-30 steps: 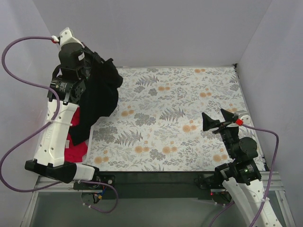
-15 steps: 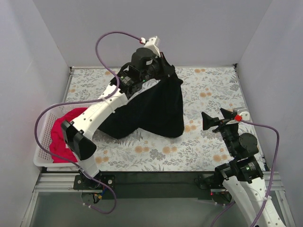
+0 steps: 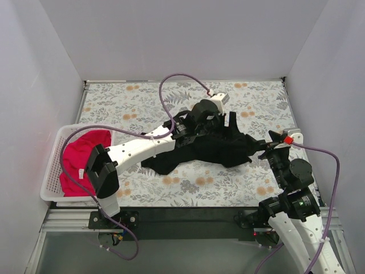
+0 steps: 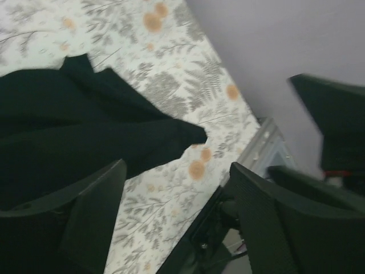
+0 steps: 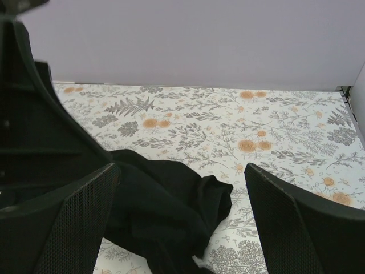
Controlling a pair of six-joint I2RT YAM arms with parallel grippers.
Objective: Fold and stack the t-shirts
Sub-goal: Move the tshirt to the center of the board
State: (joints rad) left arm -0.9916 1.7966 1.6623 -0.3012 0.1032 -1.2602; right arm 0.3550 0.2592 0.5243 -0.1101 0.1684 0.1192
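At the near right, the right gripper [image 5: 181, 171] is being held wide apart, nothing between its fingers, with the black t-shirt [image 3: 208, 149] just beyond it. At the near left, the red-pink t-shirt [image 3: 80, 157] is being kept in the white basket [image 3: 50, 174] (bunched, not folded). Farther in, the black one is being left crumpled on the floral table [image 3: 142, 103], and the left gripper [image 4: 177, 168] is being opened over its right end, clamping nothing.
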